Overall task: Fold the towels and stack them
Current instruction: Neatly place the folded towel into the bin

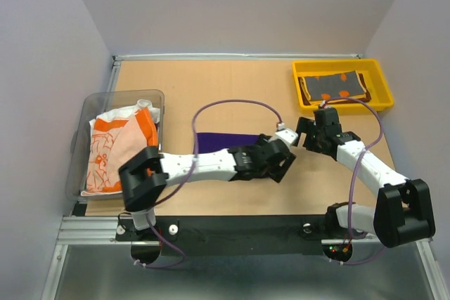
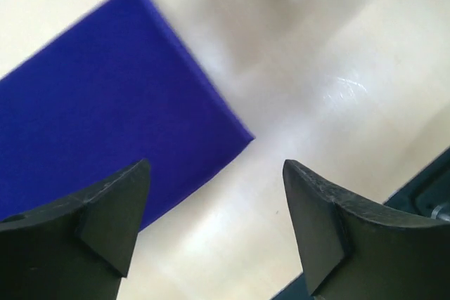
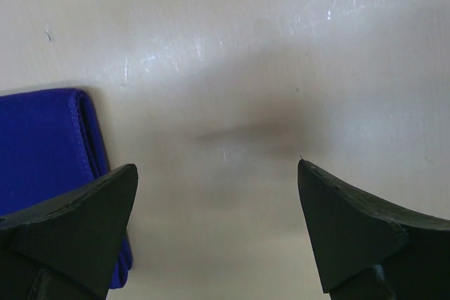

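On table centre, folded purple towel (image 1: 223, 140) — both arms' fingers wide, empty, alongside.

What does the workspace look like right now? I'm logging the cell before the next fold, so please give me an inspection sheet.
Surface: tan wooden table, bare around the purple towel.
Job's things: purple towel folded flat mid-table; orange-and-white patterned towel in the clear bin; dark towel with orange marks in the yellow tray.
Clutter: nothing seen.
Grippers: left gripper open, empty, above the purple towel's edge; right gripper open, empty, beside the towel's folded end.
Cables: a purple cable loops over each arm.
Surroundings: plain grey walls; black base rail.
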{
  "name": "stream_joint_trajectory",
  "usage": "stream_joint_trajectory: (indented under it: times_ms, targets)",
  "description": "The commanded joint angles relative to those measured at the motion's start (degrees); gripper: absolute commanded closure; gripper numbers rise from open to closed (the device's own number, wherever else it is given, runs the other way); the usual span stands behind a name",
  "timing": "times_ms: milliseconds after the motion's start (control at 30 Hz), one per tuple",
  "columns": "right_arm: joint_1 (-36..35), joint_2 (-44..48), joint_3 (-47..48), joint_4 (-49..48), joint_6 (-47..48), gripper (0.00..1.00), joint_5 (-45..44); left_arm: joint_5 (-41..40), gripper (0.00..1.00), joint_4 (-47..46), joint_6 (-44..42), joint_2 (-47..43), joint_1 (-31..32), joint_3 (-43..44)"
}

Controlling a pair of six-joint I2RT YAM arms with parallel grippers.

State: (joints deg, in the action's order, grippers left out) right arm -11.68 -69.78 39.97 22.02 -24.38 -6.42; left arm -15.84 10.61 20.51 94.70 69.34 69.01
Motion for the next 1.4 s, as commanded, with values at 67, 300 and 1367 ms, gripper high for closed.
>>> stream_joint_trajectory:
  times_ms: [67, 300, 1367]
  targets:
    - [0.3, 1.5, -0.4, 0.3, -1.5, 0.0, -0.2, -8.3, 0.19, 6.7, -4.6, 12.0, 4.7, 10.2]
    - [0.4, 2.5, -1.6, -0.2, -1.5, 0.0, 1.4, -11.1, 0.22, 8.5, -5.0, 18.0, 5.7, 13.9]
    - [0.3, -4.5, -13.9, -31.2, -23.8, 0.0, 39.2, -12.8, 1.0, -4.5, -5.0, 11.1, 4.8, 3.6]
